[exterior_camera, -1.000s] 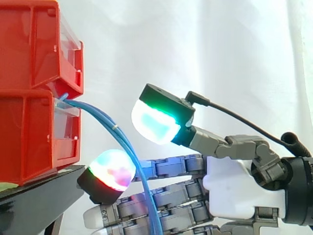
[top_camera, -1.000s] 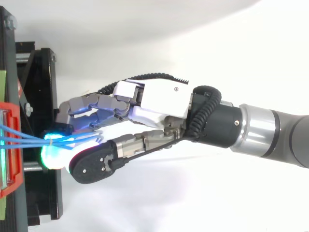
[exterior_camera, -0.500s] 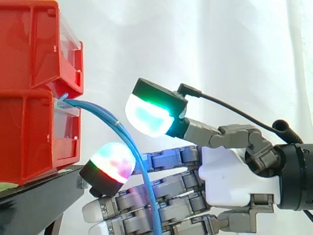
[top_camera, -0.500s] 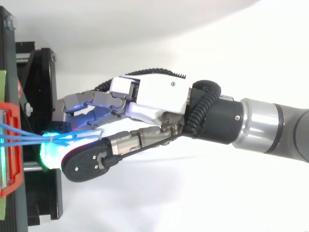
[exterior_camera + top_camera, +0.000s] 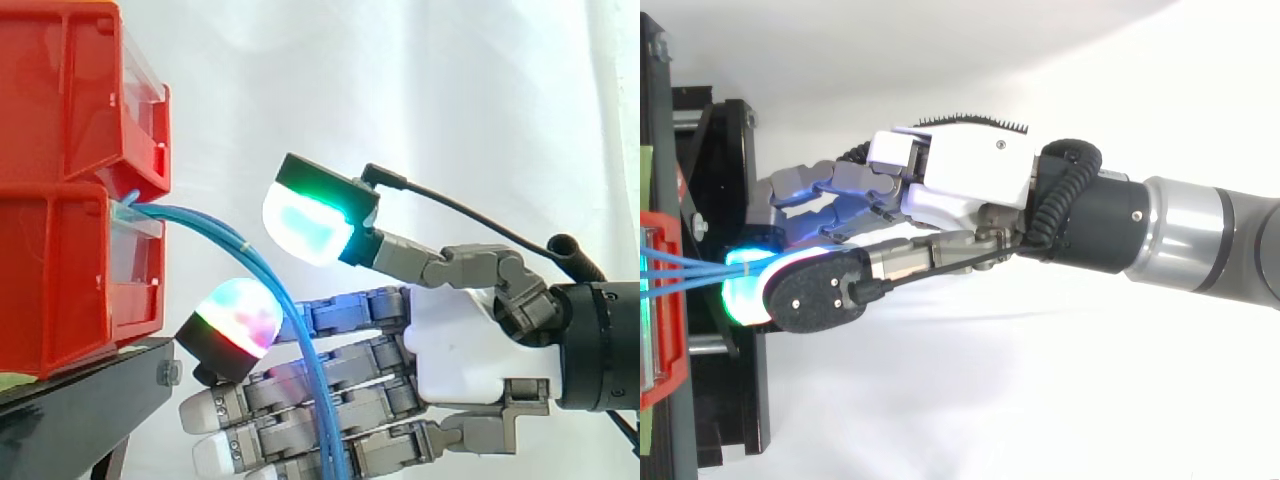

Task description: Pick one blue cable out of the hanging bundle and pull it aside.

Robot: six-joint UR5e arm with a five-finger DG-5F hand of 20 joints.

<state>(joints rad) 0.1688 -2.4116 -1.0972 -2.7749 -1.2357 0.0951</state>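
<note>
Since the red bins (image 5: pixel 60 200) sit stacked at 9 o'clock on the black stand (image 5: pixel 80 390), that's where the blue cables (image 5: pixel 200 222) start. They come out of the gap between the two bins, arc toward 4 o'clock and then drop to 6 o'clock as a tight bundle, out of the bottom of the side view.

On the way down they pass just behind a finger pad (image 5: pixel 235 320) glowing magenta and green, and in front of the lower fingers. The thumb pad (image 5: pixel 305 225), green and cyan, hangs at 1 o'clock from that finger pad, with a clear gap between the two, and the cables run through that gap.

So the hand (image 5: pixel 470 350) is relaxed, fingers mostly straight and pointing to 9 o'clock, nothing pinched as far as I can see.

From above, the cables (image 5: pixel 690 270) run toward 3 o'clock and vanish under the thumb. The arm (image 5: pixel 1210 240) comes in from 3 o'clock. White curtain (image 5: pixel 450 100) behind it all.
</note>
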